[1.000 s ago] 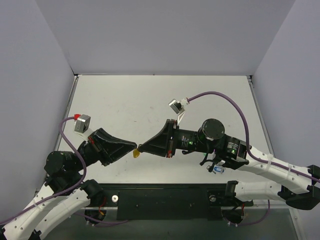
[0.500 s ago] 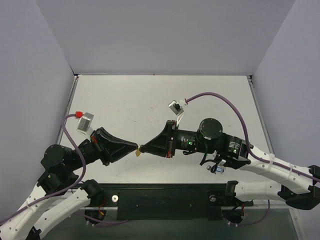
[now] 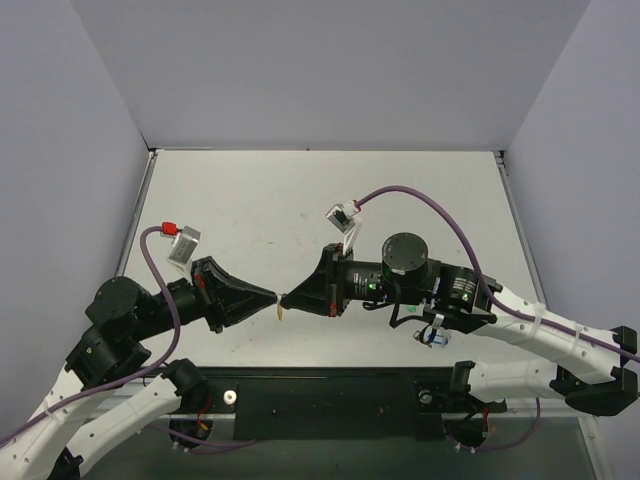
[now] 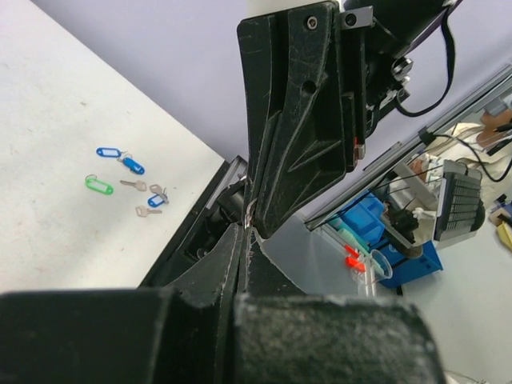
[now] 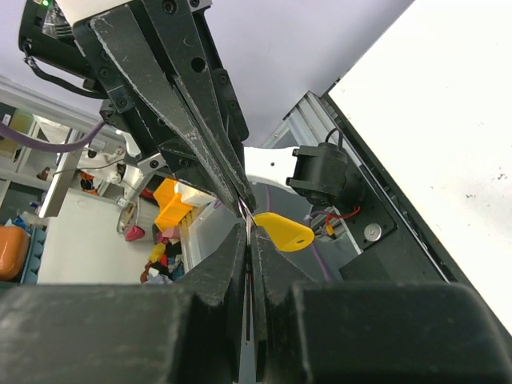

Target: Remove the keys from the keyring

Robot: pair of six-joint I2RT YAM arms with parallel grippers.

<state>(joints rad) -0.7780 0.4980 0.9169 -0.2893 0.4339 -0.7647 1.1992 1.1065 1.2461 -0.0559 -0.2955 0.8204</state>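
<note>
My left gripper (image 3: 273, 297) and right gripper (image 3: 287, 300) meet tip to tip above the table's front middle. Both are shut. The yellow-capped key (image 3: 281, 312) hangs just under the tips. In the right wrist view its yellow cap (image 5: 285, 232) sticks out beside my right gripper (image 5: 248, 228), whose fingers pinch a thin metal blade. The left gripper's tip (image 5: 238, 206) holds a thin silver wire, the keyring (image 5: 244, 211). In the left wrist view the left gripper (image 4: 244, 232) is shut against the right gripper (image 4: 258, 218); the ring barely shows.
Several loose keys with blue (image 4: 108, 152) and green (image 4: 99, 186) caps lie on the white table (image 4: 48, 120) near its front edge. In the top view they peek out under the right arm (image 3: 433, 338). A black rail (image 3: 330, 395) runs along the front.
Both grippers stayed shut and tip to tip. The meeting point drifted slightly lower. The right arm slid left and both wrists rolled. The yellow cap looks smaller.
</note>
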